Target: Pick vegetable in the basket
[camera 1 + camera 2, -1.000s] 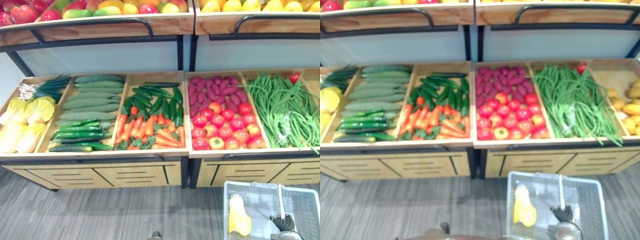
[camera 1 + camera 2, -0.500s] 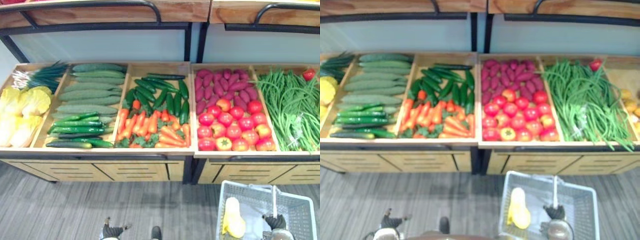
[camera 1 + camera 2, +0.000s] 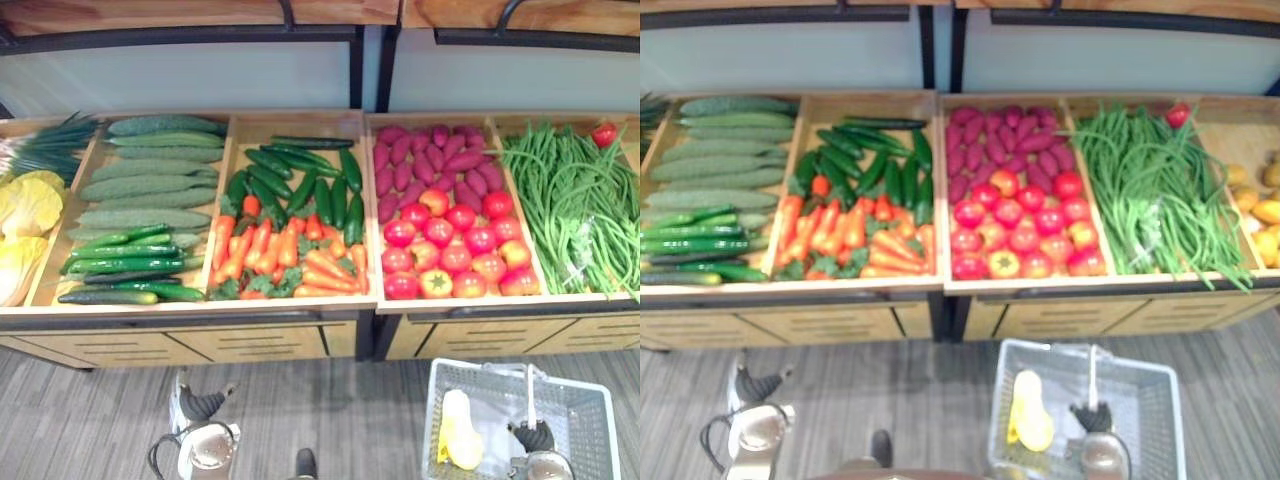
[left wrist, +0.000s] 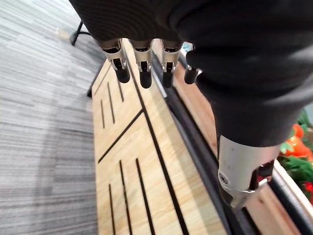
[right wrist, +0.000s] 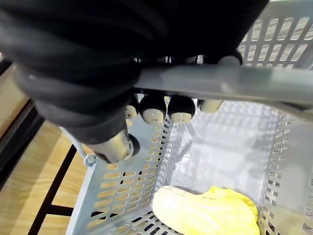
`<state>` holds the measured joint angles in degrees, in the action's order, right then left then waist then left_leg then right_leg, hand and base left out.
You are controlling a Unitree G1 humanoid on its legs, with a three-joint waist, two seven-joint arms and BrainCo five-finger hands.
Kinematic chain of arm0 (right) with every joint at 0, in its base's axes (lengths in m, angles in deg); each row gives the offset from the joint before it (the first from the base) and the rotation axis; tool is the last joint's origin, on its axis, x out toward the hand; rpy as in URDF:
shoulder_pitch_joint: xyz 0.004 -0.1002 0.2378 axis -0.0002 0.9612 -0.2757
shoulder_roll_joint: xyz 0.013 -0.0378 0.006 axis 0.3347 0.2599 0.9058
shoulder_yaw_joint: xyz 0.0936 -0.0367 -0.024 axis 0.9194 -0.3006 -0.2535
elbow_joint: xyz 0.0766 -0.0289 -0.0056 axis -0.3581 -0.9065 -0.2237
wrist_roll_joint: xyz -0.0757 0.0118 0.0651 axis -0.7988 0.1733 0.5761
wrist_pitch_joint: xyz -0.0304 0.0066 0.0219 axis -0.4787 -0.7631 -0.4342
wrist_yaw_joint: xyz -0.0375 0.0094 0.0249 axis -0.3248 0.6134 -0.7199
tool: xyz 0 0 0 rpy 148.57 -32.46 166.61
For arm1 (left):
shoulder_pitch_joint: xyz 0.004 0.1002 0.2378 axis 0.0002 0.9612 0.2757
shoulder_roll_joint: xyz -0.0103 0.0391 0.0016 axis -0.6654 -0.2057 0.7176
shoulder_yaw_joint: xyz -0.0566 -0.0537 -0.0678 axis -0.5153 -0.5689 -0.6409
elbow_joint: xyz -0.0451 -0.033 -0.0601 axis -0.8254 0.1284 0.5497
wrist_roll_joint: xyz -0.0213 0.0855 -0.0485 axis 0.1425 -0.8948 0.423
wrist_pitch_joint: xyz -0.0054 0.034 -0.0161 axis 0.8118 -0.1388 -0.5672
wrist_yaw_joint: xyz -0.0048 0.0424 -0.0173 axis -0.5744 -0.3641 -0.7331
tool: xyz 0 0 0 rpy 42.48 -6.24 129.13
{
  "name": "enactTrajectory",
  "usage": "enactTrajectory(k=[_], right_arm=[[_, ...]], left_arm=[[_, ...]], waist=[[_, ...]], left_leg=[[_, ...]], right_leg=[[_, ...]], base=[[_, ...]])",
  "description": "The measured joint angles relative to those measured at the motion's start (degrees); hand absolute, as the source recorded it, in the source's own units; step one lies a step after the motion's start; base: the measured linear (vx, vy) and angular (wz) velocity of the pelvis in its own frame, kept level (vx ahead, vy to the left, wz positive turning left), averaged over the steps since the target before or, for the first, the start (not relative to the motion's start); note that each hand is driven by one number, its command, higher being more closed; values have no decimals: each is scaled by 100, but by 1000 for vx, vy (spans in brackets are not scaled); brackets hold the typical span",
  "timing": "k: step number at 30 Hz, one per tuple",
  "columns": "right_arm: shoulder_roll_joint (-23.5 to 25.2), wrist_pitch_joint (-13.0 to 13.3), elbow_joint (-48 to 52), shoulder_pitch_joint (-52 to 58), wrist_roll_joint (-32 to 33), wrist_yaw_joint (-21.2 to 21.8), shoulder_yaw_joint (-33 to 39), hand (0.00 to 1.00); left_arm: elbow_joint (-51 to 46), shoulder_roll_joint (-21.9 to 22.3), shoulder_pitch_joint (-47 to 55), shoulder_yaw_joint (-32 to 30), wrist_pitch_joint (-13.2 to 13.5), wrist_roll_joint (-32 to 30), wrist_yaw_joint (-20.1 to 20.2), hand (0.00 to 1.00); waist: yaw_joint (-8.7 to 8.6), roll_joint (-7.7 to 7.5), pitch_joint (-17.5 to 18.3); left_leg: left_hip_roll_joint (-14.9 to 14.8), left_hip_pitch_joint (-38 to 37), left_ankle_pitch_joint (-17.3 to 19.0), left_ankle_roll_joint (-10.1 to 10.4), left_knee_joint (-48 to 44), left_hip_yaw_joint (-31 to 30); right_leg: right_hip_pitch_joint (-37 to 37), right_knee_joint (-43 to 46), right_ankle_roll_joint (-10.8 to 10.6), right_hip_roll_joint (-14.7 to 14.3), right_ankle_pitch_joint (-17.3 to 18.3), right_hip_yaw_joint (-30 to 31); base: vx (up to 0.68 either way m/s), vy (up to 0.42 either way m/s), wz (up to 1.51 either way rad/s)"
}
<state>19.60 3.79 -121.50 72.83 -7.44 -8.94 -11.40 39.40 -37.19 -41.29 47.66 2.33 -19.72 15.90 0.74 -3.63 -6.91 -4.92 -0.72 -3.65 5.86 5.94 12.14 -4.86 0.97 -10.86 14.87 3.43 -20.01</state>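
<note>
basket (image 3: 500,367) in right robot hand (image 3: 533,437), near stand edge (image 3: 290,319)

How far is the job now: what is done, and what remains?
Done: one yellow vegetable lies in the basket. In hand: the right hand is curled round the handle; the left hand hangs open and empty by the stand, below the carrots. Left: probably another pick from the stand.

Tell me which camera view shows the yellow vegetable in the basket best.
The right wrist view: the yellow vegetable lies close up on the floor of the basket. Both eye views show it small, along the basket's left side. The left wrist view faces the wooden front of the stand.
</note>
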Motion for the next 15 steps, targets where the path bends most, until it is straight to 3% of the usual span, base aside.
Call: enactTrajectory(k=[7, 15], right_arm=[[5, 120, 3, -8, -5, -5, -273, 100], [49, 148, 4, 48, 3, -22, -261, 100]], left_arm=[[-573, 0, -2, 68, 109, -42, -218, 0], [-139, 71, 278, 37, 238, 85, -159, 0]], waist=[[-40, -62, 5], [-16, -152, 9]], left_leg=[[-55, -61, 1, 0, 6, 11], [-53, -30, 6, 4, 6, -84]], right_leg=[[-62, -5, 8, -54, 3, 15], [-63, -7, 69, -61, 46, -66]], base=[[-12, -3, 0], [-20, -8, 4]])
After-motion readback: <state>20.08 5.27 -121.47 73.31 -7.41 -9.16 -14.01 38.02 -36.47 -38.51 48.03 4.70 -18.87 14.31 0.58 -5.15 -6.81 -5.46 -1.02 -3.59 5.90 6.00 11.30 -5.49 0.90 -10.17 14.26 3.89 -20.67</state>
